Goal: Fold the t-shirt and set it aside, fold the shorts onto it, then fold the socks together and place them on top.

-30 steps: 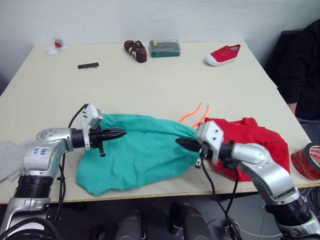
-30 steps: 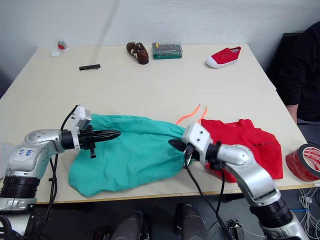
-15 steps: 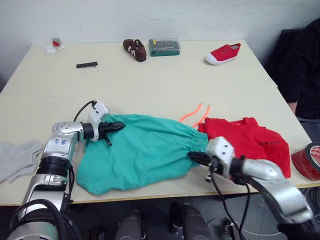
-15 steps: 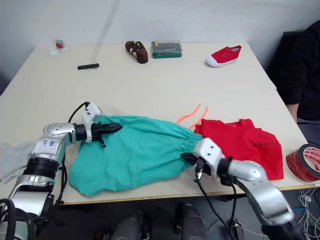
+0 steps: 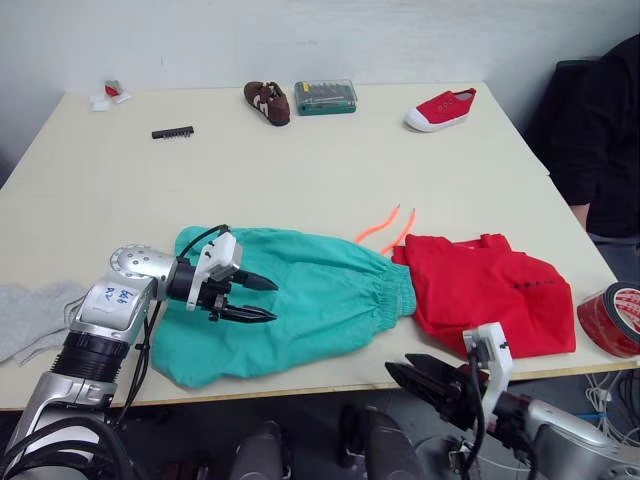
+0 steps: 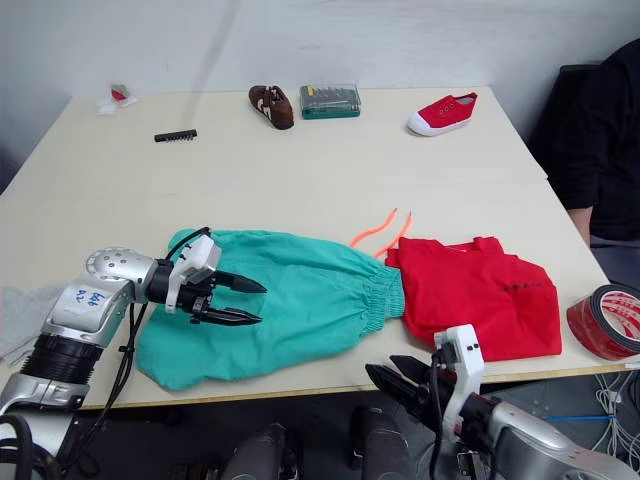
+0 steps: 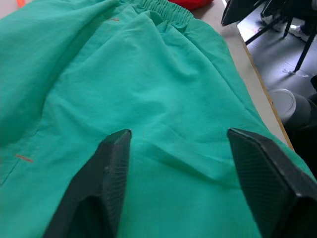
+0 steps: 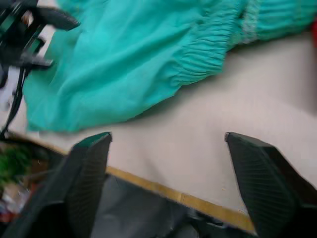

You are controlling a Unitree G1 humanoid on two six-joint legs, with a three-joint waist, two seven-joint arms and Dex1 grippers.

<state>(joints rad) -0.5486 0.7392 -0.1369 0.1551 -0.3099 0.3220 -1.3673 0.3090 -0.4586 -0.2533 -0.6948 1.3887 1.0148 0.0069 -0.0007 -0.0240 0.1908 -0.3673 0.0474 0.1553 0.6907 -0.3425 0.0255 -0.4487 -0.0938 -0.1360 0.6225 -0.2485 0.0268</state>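
The teal shorts (image 5: 320, 290) lie spread along the table's front, with the gathered waist touching the red t-shirt (image 5: 490, 295) on the right. The orange drawstring (image 5: 385, 227) trails behind the waist. My left gripper (image 5: 275, 302) hovers open over the left part of the shorts, holding nothing; the left wrist view shows its fingers (image 7: 111, 163) spread above the teal cloth (image 7: 163, 89). My right gripper (image 5: 398, 363) is open and empty, above the table's front edge (image 8: 163, 191). The grey socks (image 5: 30, 320) lie at the far left front.
Along the back of the table stand a brown shoe (image 5: 266, 100), a green box (image 5: 325, 96), a red sneaker (image 5: 440, 108) and a black bit strip (image 5: 172, 131). A red tape roll (image 5: 612, 320) sits at the front right corner. A person (image 5: 600, 130) sits to the right.
Both grippers have opened and let go of the shorts. The right arm has drawn back to the table's front edge. The left gripper has moved a little across the shorts.
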